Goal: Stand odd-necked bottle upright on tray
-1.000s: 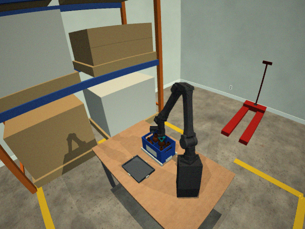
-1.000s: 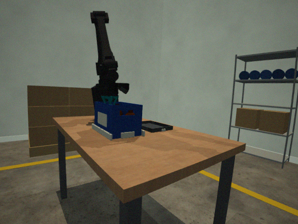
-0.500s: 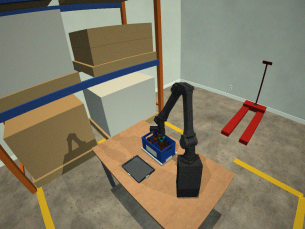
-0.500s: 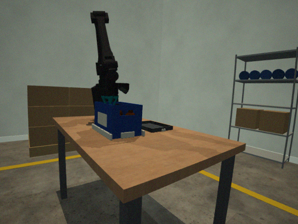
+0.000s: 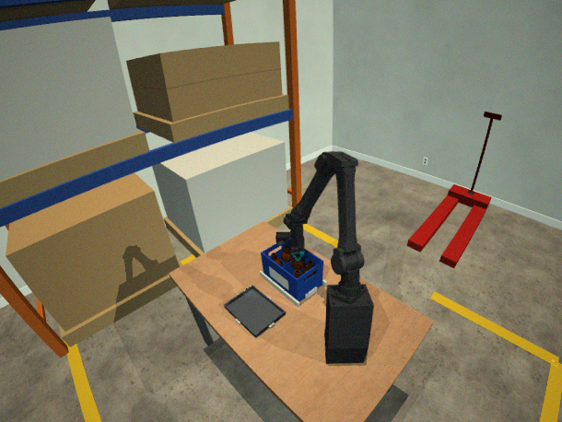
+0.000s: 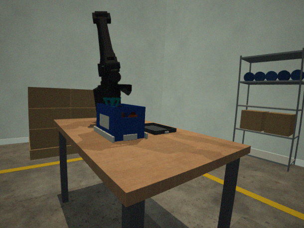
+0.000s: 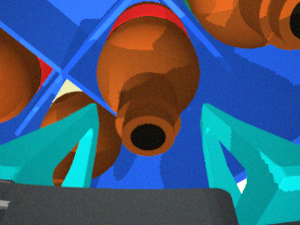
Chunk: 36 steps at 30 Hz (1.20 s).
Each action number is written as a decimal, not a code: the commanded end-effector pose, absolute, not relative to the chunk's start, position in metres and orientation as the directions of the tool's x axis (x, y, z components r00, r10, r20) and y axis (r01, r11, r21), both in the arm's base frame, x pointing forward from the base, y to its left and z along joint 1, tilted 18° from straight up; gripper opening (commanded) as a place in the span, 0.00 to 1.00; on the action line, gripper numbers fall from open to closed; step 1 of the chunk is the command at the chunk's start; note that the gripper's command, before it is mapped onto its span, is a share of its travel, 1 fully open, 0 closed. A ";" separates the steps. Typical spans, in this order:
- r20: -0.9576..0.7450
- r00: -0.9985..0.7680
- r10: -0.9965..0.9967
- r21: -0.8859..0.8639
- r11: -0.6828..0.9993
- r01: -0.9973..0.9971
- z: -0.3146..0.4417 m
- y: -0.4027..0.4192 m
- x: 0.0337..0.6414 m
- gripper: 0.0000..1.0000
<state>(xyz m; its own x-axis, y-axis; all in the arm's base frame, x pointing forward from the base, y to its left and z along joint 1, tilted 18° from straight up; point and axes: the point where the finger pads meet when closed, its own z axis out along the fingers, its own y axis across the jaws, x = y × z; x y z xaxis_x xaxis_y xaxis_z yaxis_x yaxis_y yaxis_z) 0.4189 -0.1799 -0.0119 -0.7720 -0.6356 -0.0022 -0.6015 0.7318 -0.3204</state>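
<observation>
The wooden bench (image 5: 295, 341) (image 6: 154, 149) stands on a concrete floor (image 5: 157, 369) (image 6: 32, 189); the bent arm (image 5: 346, 207) (image 6: 105, 42) points its gripper (image 5: 298, 254) (image 6: 112, 101) (image 7: 149, 112) downward, parted around a bottle's neck (image 7: 148, 118), clear of it.

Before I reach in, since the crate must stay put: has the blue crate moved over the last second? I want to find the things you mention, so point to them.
No: the blue crate (image 5: 308, 285) (image 6: 129, 129) sits at the same spot against the white strips beside it.
</observation>
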 end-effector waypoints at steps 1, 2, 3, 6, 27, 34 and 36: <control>-0.010 -0.771 -0.637 -0.331 0.729 -0.599 0.001 -0.180 0.420 0.61; -0.010 -0.770 -0.637 -0.331 0.729 -0.599 0.002 -0.179 0.420 0.61; -0.010 -0.770 -0.638 -0.331 0.729 -0.599 0.004 -0.177 0.420 0.61; -0.013 -0.770 -0.638 -0.331 0.729 -0.599 0.010 -0.172 0.420 0.61; -0.031 -0.772 -0.635 -0.360 0.727 -0.584 0.080 -0.164 0.421 0.61; -0.019 -0.770 -0.638 -0.343 0.728 -0.594 0.079 -0.159 0.414 0.61; -0.029 -0.772 -0.635 -0.356 0.728 -0.586 0.087 -0.161 0.416 0.61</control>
<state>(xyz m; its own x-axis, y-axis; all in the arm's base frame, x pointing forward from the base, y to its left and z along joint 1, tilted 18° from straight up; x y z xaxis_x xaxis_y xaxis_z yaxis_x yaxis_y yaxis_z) 0.4019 -0.1605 0.0629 -0.7695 -0.6386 -0.0032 -0.6044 0.7299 -0.3191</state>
